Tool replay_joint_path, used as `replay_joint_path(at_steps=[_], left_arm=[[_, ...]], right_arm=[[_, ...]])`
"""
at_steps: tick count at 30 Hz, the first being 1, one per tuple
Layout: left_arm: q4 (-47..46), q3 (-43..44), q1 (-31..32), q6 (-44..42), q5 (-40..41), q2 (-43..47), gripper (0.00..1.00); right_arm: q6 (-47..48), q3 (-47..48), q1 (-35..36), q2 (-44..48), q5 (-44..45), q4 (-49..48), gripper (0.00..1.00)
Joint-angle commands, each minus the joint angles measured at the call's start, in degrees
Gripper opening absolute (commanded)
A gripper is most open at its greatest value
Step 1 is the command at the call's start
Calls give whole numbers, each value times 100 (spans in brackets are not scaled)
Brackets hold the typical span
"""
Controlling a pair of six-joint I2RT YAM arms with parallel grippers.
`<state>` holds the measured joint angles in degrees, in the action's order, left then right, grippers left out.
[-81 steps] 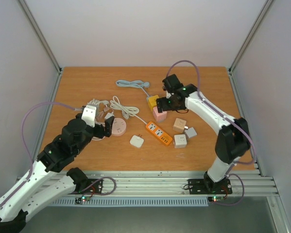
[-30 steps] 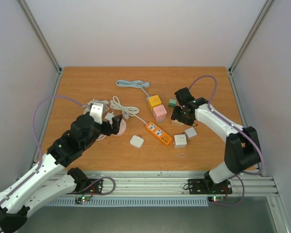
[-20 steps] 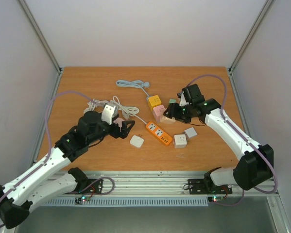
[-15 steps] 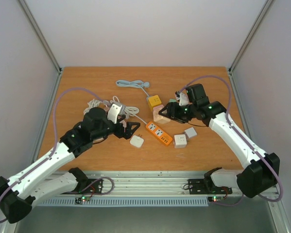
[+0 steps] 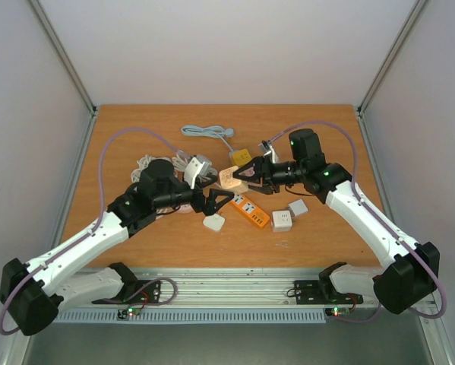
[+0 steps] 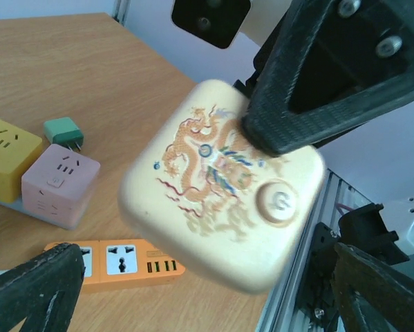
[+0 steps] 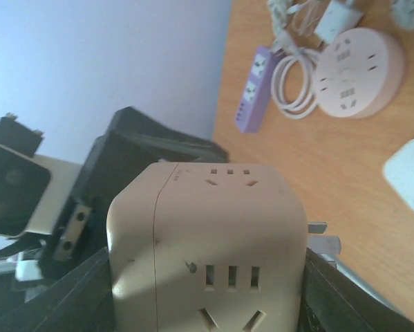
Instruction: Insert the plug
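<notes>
The jaws of the right gripper (image 5: 248,173) pinch the beige cube plug (image 5: 229,177), holding it above the tabletop (image 5: 136,129) near the orange power strip (image 5: 250,211). The left gripper (image 5: 218,202) faces it, jaws spread wide.

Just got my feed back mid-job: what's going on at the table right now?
The right gripper is clamped on a beige cube socket with a dragon print and holds it up off the table, over the middle of the clutter. The left gripper is open and empty, pointed at the cube from close by without touching it. The orange power strip lies on the table below them, its visible sockets empty.
</notes>
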<state>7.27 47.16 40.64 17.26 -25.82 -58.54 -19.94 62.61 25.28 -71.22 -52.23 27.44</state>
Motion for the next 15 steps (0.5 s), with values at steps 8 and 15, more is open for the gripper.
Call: replay_joint_path(at_steps=[8, 15], left_arm=[[-1578, -82, 27, -630, -25, -106, 94], [-1267, 58, 23, -152, 460, -217, 94]], right_arm=[[-3307, -1000, 100, 99, -388, -2404, 49], [-4348, -1079, 100, 114, 20, -3133, 48]])
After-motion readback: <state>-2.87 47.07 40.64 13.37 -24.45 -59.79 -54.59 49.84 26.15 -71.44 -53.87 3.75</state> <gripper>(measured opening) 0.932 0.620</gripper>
